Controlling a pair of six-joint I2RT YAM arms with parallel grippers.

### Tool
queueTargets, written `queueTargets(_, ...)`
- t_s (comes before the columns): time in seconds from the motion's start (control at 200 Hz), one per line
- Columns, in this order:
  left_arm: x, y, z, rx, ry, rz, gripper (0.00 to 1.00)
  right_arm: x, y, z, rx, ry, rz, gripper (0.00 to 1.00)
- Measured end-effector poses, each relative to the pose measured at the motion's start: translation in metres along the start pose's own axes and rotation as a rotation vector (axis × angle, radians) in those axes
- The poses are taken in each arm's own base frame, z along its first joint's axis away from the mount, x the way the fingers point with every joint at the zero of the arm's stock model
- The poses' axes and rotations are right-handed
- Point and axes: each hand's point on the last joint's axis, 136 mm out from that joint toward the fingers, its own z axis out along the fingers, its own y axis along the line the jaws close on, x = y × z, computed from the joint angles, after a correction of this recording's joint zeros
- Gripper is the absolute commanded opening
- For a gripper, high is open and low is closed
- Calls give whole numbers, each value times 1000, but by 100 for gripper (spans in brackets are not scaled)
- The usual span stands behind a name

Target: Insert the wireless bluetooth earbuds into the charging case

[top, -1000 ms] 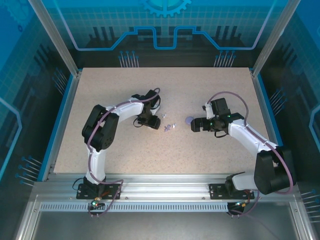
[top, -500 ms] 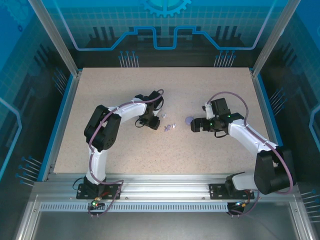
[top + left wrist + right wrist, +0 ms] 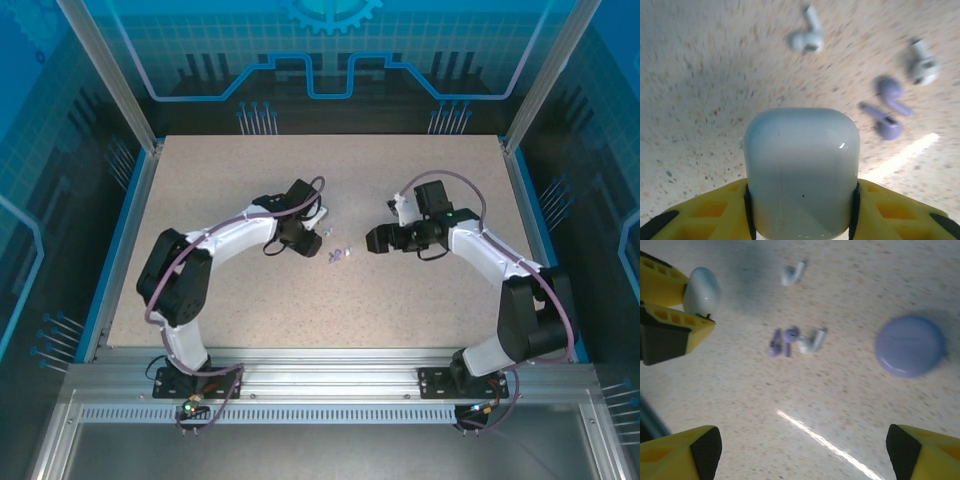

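The left gripper [image 3: 311, 224], just left of centre in the top view, is clenched on the case [image 3: 802, 172]; in the left wrist view the pale, glossy case is seen clamped between the yellow fingers [image 3: 705, 210], held low over the table [image 3: 230, 300]. The right gripper [image 3: 802, 440] is released: its jaws stand wide apart at the lower corners of its wrist view, with nothing between them. The purple disc [image 3: 910, 346] lies flat at the right of that view. The earbuds lie loose on the table, apart from the case: one white earbud [image 3: 792, 272] at the upper centre, a second white earbud [image 3: 812, 340] beside the lavender pieces [image 3: 780, 342] at mid-frame. The lid looks closed. A slip is judged likely if the smooth case is twisted in the grip. The earbuds are far smaller than a finger and may be pushed aside or pinched askew, and a white one may be confused with a lavender one, since they lie close together. The table is a speckled beige sheet, matte but with a streak of glare, framed by aluminium rails within a blue-panelled enclosure [image 3: 330, 60].
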Motion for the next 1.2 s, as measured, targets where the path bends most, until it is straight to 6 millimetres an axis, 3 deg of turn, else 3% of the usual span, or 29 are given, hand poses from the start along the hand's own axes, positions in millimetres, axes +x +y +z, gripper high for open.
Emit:
queueTargets(0.105, -17, -16, -20, 15, -108, 87, 40, -13, 19, 2, -107, 4, -13, 75)
queueTargets(0.235, -21, -36, -31, 31, -179, 187, 40, -21, 40, 0, -231, 17, -19, 69)
queueTargets(0.465, -28, -55, -46, 51, -251, 286, 39, -16, 69, -2, -384, 56, -14, 60)
queueTargets(0.941, -39, -68, -70, 67, -340, 342, 39, -21, 88, -4, -481, 63, 5, 56)
queueTargets(1.201, -37, -73, -72, 84, -343, 351, 39, -24, 99, -3, -510, 72, -6, 53)
